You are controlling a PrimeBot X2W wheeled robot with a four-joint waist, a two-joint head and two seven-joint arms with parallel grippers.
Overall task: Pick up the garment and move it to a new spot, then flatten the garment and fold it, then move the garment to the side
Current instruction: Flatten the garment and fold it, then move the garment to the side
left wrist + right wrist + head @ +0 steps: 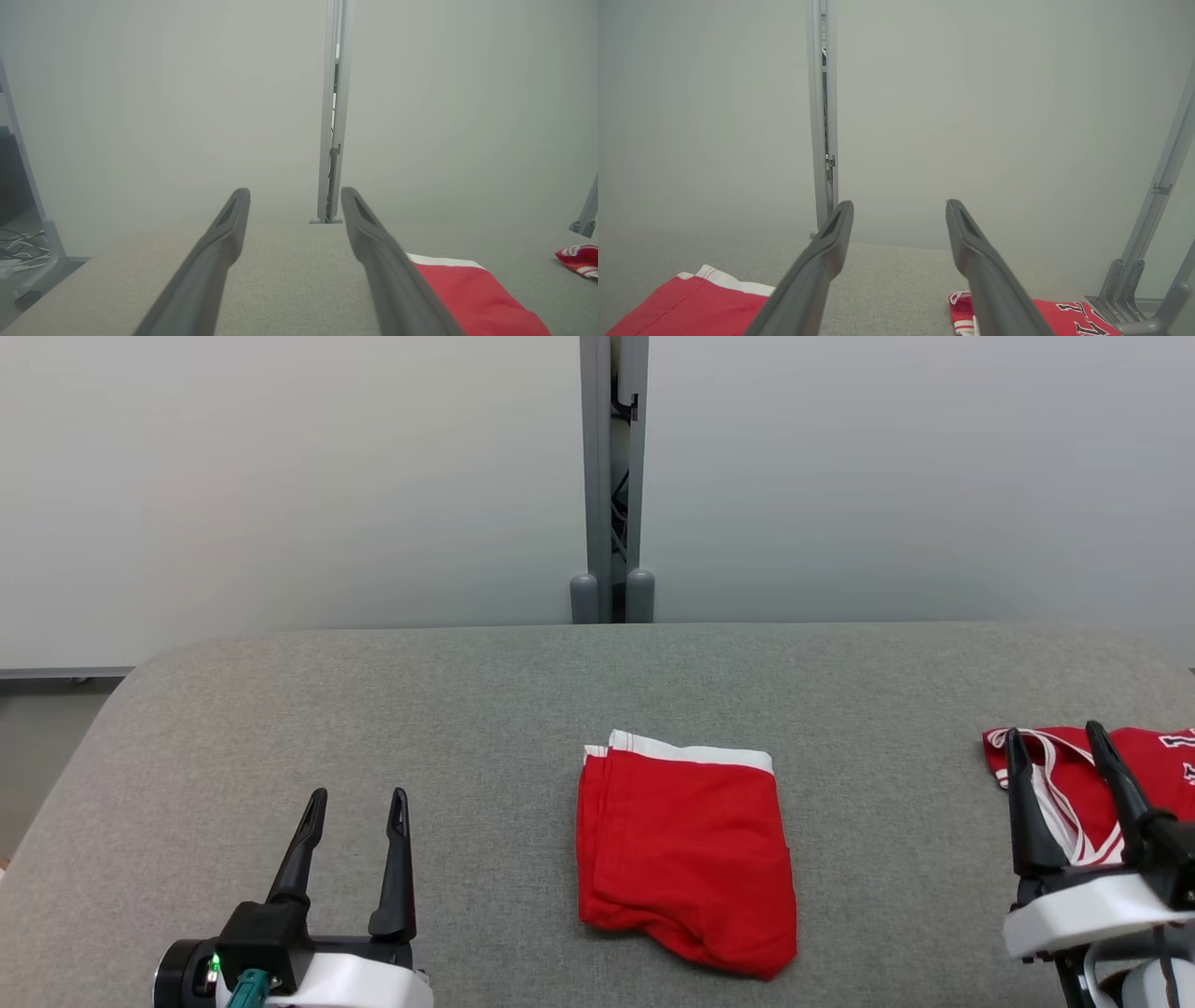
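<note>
Both spread wide, empty, fingers forward | left gripper (358, 795) lower left | right gripper (1053, 732) lower right | folded garment (686, 859) between

A: Folded red cloth garment (686, 859): pattern?
B: Plain red body; white band along one edge.
A: Second red cloth garment (1167, 784)?
B: Red; red-and-white striped trim; white characters outlined in black.
A: Woven fabric table surface (373, 709)?
B: Uniform grey, no pattern.
</note>
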